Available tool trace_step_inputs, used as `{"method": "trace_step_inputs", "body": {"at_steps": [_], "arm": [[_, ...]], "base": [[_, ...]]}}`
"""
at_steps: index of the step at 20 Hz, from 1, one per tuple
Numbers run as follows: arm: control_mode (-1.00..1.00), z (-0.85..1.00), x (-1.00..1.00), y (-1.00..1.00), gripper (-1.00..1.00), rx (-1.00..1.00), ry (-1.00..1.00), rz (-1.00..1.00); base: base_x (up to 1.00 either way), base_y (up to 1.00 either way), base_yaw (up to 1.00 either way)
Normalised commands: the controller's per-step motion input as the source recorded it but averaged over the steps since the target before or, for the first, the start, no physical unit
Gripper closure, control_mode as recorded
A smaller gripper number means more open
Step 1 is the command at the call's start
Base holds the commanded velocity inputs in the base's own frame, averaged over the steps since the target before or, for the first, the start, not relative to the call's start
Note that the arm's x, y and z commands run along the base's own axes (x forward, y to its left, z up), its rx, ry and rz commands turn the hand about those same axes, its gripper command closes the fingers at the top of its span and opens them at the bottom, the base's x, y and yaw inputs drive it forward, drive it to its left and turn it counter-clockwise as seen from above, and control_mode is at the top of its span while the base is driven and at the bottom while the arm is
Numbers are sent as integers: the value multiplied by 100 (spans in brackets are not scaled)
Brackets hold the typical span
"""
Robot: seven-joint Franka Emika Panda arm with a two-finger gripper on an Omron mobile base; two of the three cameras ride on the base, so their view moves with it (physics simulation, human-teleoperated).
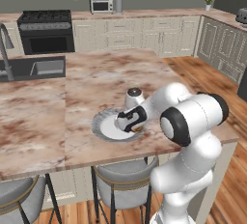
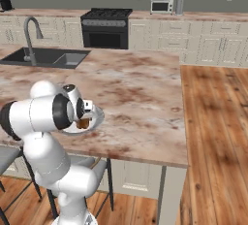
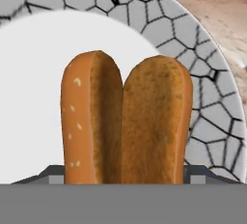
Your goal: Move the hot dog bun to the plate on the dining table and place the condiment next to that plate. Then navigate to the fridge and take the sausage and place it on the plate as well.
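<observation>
Matt, toasted-looking crust on the bun, few seeds; smooth pale centre and cracked-mosaic rim on the plate; polished marbled stone for the table; wooden floor.

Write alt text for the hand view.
A split orange-tan hot dog bun is held over a pale plate with a mottled grey rim, seen close from above. Pink-brown marbled dining table shows at the upper right.

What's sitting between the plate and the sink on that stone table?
Nothing: in the left base view the dining table is bare marble from the plate to the sink.
</observation>
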Motion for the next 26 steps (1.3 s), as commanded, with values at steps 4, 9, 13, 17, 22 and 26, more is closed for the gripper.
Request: {"method": "trace_step_inputs", "body": {"at_steps": [4, 9, 13, 17, 22, 26], "arm": [[-100, 0, 42, 26, -100, 0, 1, 0], [-100, -6, 32, 2, -100, 0, 0, 0], [-100, 0, 0, 0, -100, 0, 0, -1], [-100, 34, -17, 0, -100, 0, 0, -1], [-100, 100, -82, -21, -100, 9, -4, -1], [-100, 100, -93, -43, -100, 8, 0, -2]], "base": [[0, 0, 0], [0, 0, 0], [0, 0, 0], [0, 0, 0], [0, 0, 0], [0, 0, 0]]}}
